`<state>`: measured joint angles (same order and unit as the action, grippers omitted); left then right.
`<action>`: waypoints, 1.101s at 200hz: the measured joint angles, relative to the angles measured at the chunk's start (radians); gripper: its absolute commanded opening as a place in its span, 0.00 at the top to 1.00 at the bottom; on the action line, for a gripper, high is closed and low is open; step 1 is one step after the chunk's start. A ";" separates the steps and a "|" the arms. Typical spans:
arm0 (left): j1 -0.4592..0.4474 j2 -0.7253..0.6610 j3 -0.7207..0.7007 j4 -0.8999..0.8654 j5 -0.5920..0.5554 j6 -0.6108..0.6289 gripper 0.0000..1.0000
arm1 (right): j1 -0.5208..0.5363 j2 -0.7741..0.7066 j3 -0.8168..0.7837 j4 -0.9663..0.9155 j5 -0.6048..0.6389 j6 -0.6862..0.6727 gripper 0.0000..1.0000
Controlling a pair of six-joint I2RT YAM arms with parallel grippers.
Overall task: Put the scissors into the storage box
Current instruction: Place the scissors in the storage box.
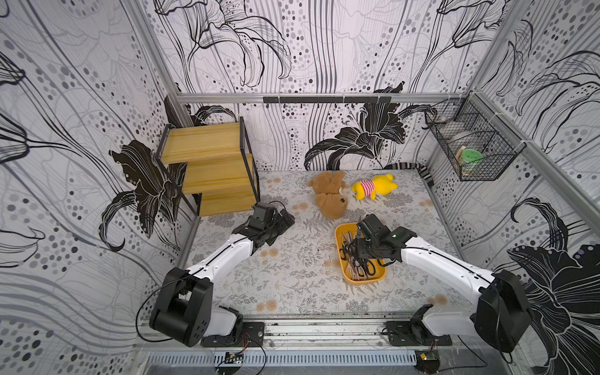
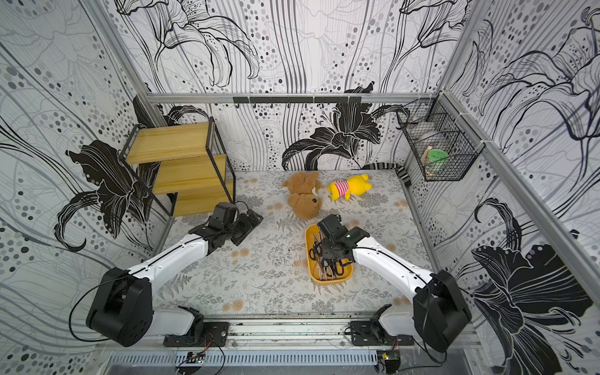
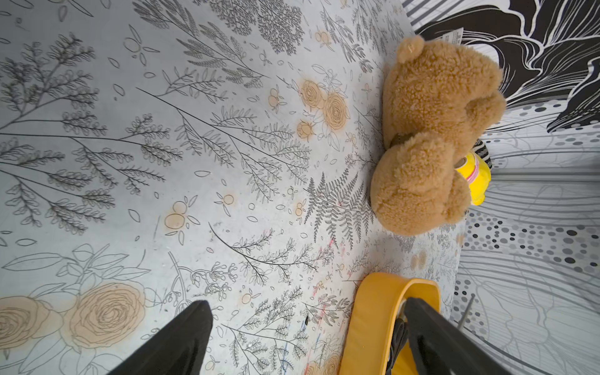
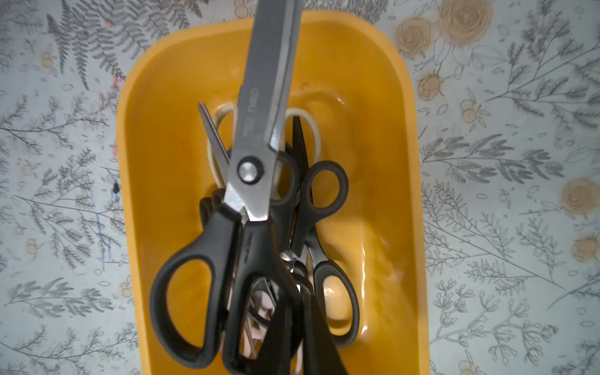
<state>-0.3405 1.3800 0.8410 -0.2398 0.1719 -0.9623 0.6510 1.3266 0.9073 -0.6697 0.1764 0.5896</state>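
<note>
Yellow-orange plastic marks the storage box (image 1: 363,281) (image 2: 328,280) (image 4: 156,130), which sits on the flower-printed counter (image 1: 292,279) right of centre, with one short end toward the brown teddy bear (image 1: 329,198). The scissors (image 1: 367,268) (image 4: 323,194) lie heaped inside it, mostly black-handled, with cream loops and a bit of pale pink showing beneath them in the right wrist view.

The right hand (image 1: 356,255) (image 4: 305,337) hangs directly over the box, clenched on the handle of a large black-handled pair (image 4: 250,168). That pair's steel blades are closed and reach out over the box's far rim. Whether it rests on the heap below cannot be told.

The left hand (image 1: 285,220) (image 3: 306,302) hovers over bare counter to the left of the box, released and empty, its fingers (image 3: 181,341) spread wide.

A yellow plush toy (image 1: 373,186) in a red-striped shirt lies just beside the bear near the back wall. A stepped wooden shelf (image 1: 211,162) fills the back left corner, and a black wire basket (image 1: 470,146) hangs on the right wall.
</note>
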 measured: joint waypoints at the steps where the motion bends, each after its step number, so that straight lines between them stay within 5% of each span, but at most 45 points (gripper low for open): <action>1: 0.000 0.000 0.000 0.000 0.000 0.000 0.03 | 0.000 0.000 -0.002 0.000 -0.001 0.000 1.00; 80: 0.000 0.001 0.000 -0.007 -0.026 0.011 0.03 | 0.000 0.053 -0.097 0.055 -0.082 0.012 0.97; 92: 0.000 0.001 0.000 -0.007 -0.029 0.014 0.03 | 0.000 0.053 -0.098 0.066 -0.087 0.015 0.88; 111: 0.000 0.001 0.000 -0.008 -0.043 0.023 0.03 | 0.000 0.053 -0.098 0.078 -0.087 0.026 0.56; 143: 0.001 0.001 0.015 -0.035 -0.115 0.091 0.03 | 0.000 0.048 -0.092 0.076 -0.058 0.015 0.36; 177: 0.023 0.001 0.044 -0.005 -0.244 0.246 0.03 | -0.046 0.038 0.014 0.075 0.016 -0.045 0.34; 220: 0.087 -0.013 -0.036 0.166 -0.373 0.425 0.03 | -0.267 0.057 0.104 0.192 0.060 -0.161 0.34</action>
<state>-0.2531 1.3674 0.8047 -0.0734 -0.2016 -0.5377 0.3843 1.3834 1.0115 -0.4774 0.2359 0.4286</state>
